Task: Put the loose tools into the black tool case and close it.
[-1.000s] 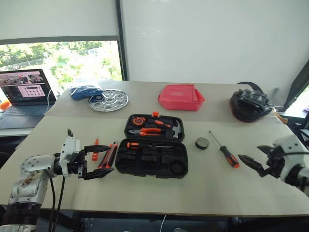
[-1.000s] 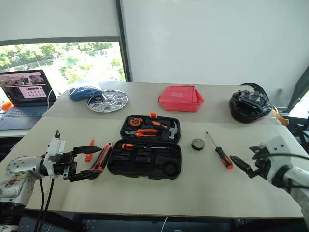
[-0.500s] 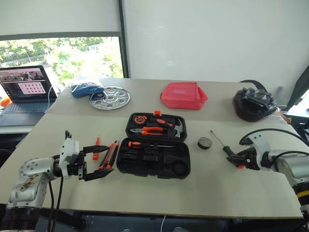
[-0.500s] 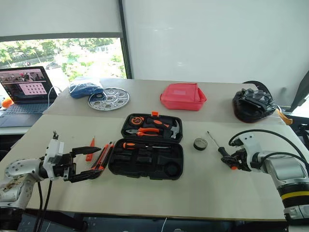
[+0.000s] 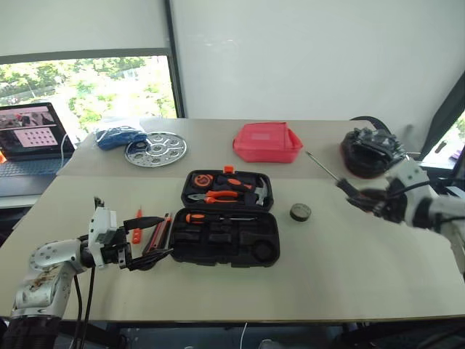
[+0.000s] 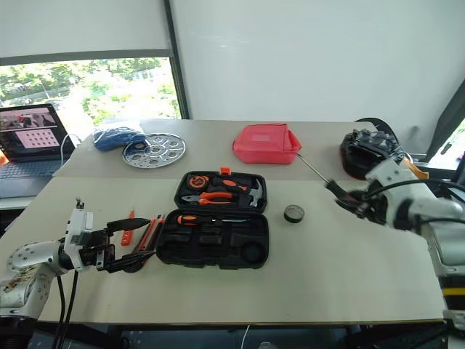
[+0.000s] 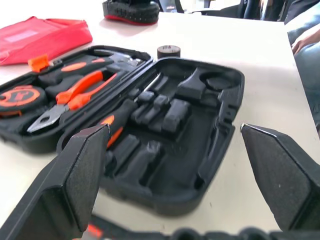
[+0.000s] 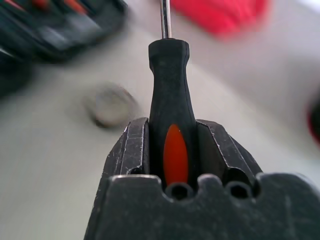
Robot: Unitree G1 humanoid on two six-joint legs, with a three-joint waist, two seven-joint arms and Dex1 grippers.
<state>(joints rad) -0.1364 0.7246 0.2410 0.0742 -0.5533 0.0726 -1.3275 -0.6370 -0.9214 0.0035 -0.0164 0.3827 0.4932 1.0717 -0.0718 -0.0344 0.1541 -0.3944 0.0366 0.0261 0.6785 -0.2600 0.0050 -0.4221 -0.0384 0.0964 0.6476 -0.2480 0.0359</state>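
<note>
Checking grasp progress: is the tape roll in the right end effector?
No: the right end effector is shut on a screwdriver, while the tape roll lies on the table beside the case.

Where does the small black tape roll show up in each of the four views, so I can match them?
Left eye view: tape roll on the table, just right of the open black tool case.
Right eye view: same spot, right of the case.
Left wrist view: behind the case's far rim.
Right wrist view: blurred ring beside the held screwdriver.
Shared landmark: the red pouch.
</note>
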